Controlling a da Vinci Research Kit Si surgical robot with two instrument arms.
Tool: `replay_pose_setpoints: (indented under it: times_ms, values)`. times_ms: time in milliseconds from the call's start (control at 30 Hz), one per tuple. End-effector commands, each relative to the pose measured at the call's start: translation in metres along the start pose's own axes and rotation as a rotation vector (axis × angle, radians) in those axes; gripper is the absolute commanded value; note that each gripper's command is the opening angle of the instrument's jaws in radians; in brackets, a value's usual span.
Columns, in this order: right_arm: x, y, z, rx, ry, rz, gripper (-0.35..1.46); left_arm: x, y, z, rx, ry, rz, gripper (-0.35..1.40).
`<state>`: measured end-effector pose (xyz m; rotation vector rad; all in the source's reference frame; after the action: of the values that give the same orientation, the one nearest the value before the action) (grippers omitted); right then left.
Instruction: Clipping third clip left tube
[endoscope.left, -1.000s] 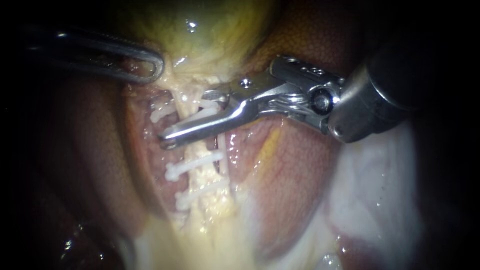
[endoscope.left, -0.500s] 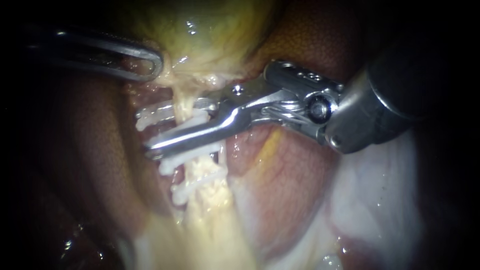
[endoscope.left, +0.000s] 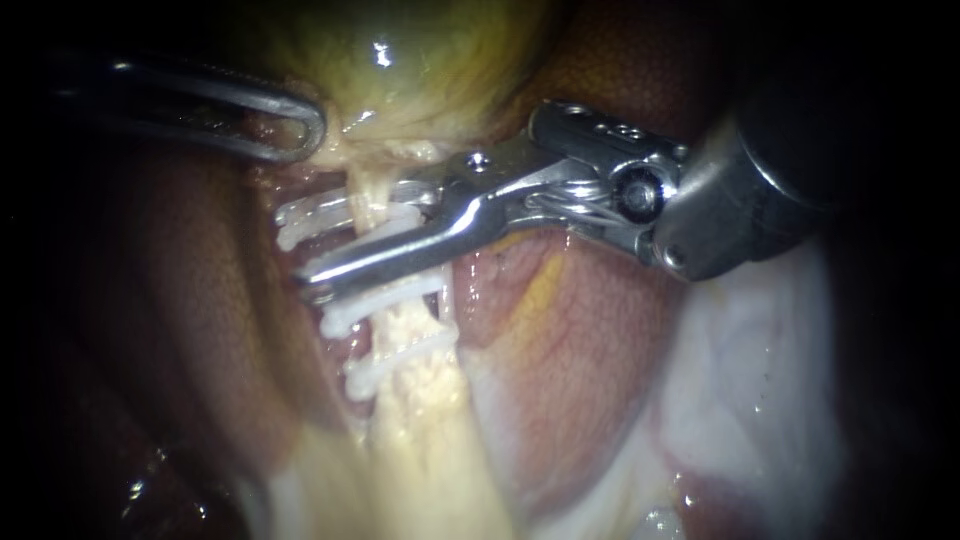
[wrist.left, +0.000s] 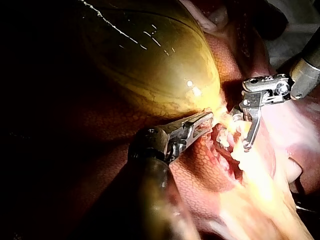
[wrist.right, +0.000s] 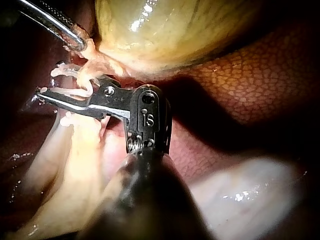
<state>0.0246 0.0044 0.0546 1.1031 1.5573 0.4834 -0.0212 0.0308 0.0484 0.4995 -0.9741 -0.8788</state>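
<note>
A pale yellow tube (endoscope.left: 415, 400) runs down from the neck of the green-yellow gallbladder (endoscope.left: 400, 60). Two white clips (endoscope.left: 345, 318) (endoscope.left: 375, 378) lie across it. Just above them my right instrument (endoscope.left: 300, 252) reaches over the tube from the right, its jaws one on each side and holding a third white clip (endoscope.left: 390, 225) still open. In the right wrist view these jaws (wrist.right: 42, 91) and the clip (wrist.right: 65, 92) are still open around the tube. My left instrument (endoscope.left: 305, 130) is shut on tissue at the gallbladder neck, and the left wrist view shows that grip (wrist.left: 205, 120).
Brown mottled liver (endoscope.left: 620, 70) borders the gallbladder on the upper right. Pink tissue (endoscope.left: 570, 340) and a whitish fold (endoscope.left: 740, 380) lie to the right of the tube. A thin pale strand (endoscope.left: 447, 305) runs beside the tube on its right.
My right instrument's jaws slid further left across the tube. The tube and its clips shifted up and left with them. The left instrument held still.
</note>
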Motion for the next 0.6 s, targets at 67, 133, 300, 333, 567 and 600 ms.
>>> replay_pose_setpoints:
  times_ms: [67, 133, 300, 333, 567, 600]
  values:
    - [0.0001, 0.0003, -0.0003, -0.009, 0.003, 0.000, 0.26, 0.0000, 0.0000, 0.0000, 0.000, 0.000, 0.000, -0.35]
    - [0.0002, 0.0006, -0.0005, -0.019, 0.009, 0.001, 0.25, 0.0000, 0.0000, 0.0000, 0.000, 0.000, 0.000, -0.35]
    - [0.0003, 0.0010, -0.0006, -0.034, 0.016, 0.008, 0.17, 0.0000, 0.0000, 0.0000, 0.000, 0.000, 0.000, -0.35]
    - [0.0003, 0.0011, -0.0007, -0.035, 0.016, 0.013, 0.12, 0.0000, 0.0000, 0.0000, 0.000, 0.000, 0.000, -0.35]
    - [0.0002, 0.0020, -0.0011, -0.054, 0.022, 0.023, -0.08, 0.0000, 0.0000, 0.0000, 0.000, 0.000, 0.000, -0.35]
    - [0.0002, 0.0021, -0.0012, -0.055, 0.022, 0.028, -0.10, 0.0000, 0.0000, 0.0000, 0.000, 0.000, 0.000, -0.35]
